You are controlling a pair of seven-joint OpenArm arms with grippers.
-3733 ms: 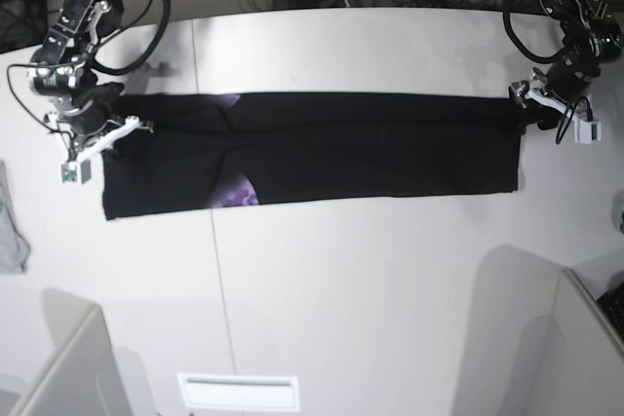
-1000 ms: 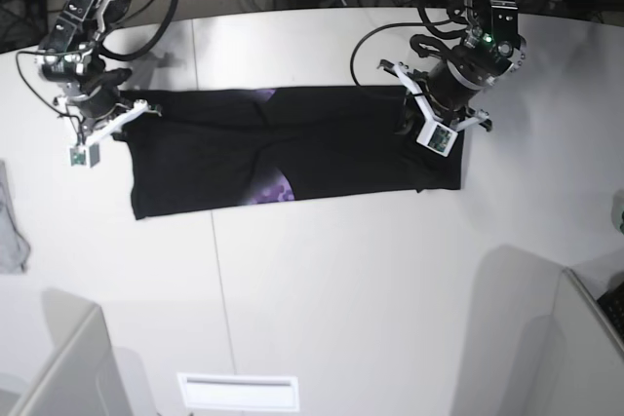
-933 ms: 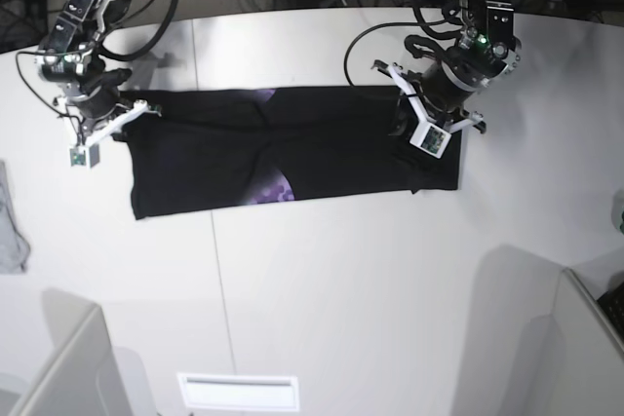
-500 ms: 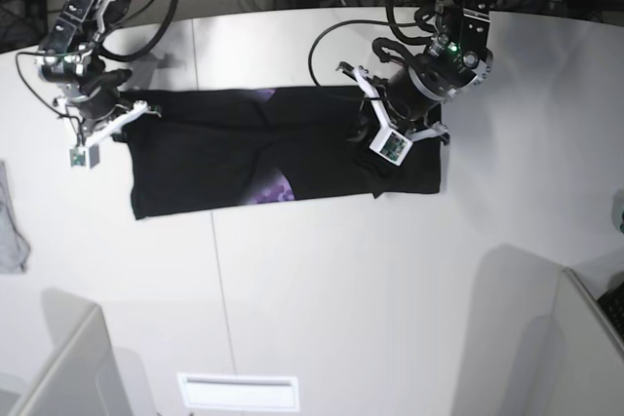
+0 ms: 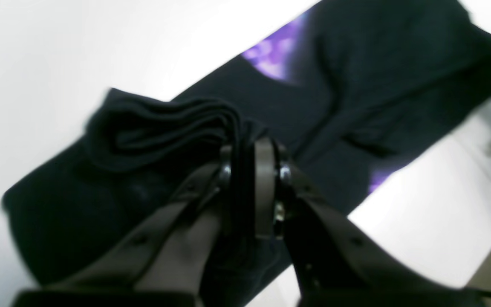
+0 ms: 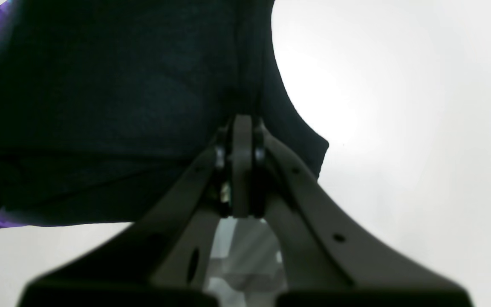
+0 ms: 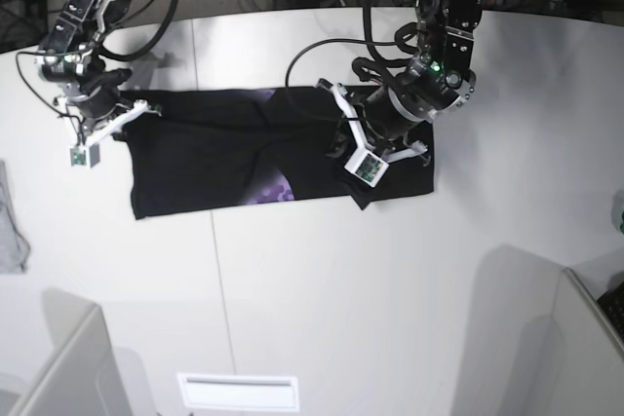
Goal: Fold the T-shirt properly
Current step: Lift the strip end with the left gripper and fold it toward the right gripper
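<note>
Left arm (image 7: 429, 70) reaches inward; tilted.

The base view is looking down from above the counter (image 7: 390, 319), taking in both arms and the whole shirt (image 7: 205, 158). Each wrist view is facing its own pincer's tips close up; both are sharing the shirt's middle with the base view.

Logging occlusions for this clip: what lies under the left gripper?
Black folds of the T-shirt show around and below the left gripper. The cloth directly beneath its fingers is covered, so its layers there can't be told.
</note>
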